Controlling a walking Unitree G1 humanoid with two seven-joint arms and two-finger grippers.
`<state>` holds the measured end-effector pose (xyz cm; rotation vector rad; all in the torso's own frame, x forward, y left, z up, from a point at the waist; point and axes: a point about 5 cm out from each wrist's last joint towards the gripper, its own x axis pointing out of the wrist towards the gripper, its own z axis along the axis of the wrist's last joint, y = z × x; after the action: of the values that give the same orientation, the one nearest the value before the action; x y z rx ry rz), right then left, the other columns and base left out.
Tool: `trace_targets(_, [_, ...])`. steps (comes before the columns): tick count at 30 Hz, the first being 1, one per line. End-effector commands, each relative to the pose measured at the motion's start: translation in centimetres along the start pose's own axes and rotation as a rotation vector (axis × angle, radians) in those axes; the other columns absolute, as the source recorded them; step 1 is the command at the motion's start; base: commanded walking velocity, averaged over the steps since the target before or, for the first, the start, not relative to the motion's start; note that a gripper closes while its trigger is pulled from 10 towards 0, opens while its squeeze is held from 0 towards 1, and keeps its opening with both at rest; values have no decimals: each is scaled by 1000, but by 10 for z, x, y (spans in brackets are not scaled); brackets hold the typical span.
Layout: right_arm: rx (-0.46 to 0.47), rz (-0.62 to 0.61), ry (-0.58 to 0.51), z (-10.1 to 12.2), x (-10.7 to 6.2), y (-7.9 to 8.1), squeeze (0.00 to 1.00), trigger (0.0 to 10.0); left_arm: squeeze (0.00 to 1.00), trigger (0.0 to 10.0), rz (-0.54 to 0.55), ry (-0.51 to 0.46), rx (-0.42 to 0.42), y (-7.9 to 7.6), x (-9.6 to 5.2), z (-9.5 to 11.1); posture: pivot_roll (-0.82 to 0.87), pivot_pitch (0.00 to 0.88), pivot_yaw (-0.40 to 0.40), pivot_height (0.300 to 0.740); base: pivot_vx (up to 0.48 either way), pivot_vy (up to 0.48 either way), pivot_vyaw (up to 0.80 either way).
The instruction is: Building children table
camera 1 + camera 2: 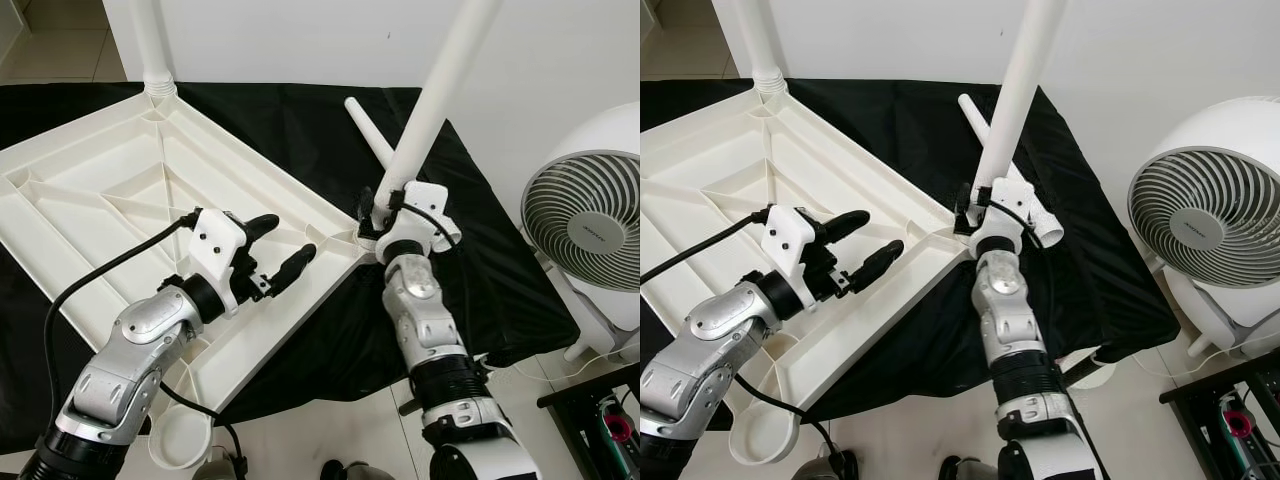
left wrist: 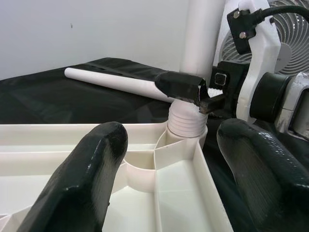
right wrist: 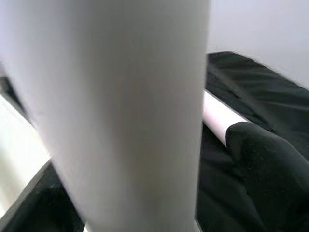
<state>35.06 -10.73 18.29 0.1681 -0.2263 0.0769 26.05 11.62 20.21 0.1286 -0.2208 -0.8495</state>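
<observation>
1. here, your right claw (image 1: 385, 212) is open around the upright white leg (image 1: 440, 95) at the upturned tabletop's (image 1: 120, 190) corner socket.
2. your left claw (image 1: 275, 250) hovers spread and empty over that tabletop.
3. a loose leg (image 1: 368, 130) lies just beyond the socket on the black cloth (image 1: 300, 120).

Upturned white tabletop (image 1: 110, 190) on black cloth, two legs (image 1: 440, 95) upright, one loose.
</observation>
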Motion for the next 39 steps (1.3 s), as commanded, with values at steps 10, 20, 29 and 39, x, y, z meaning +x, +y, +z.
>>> trace_targets(10, [-21, 266, 46, 3, -3, -19, 0, 10000, 0, 10000, -65, -3, -3, -10, 2, -1, 125, 121, -88, 740, 0, 0, 0])
trace_targets(20, [-84, 532, 88, 10, 6, -37, 0, 10000, 0, 10000, -79, -7, -11, -13, 4, -1, 123, 129, -83, 740, 0, 0, 0])
trace_targets(29, [-124, 681, 168, 1, 7, -39, 0, 4157, 0, 10000, -94, 3, -19, -17, 3, -2, 129, 131, -81, 740, 0, 0, 0])
trace_targets(39, [-132, 710, 193, -3, 10, -42, 0, 0, 0, 10000, -130, 32, -39, -27, 3, -10, 128, 137, -78, 740, 0, 0, 0])
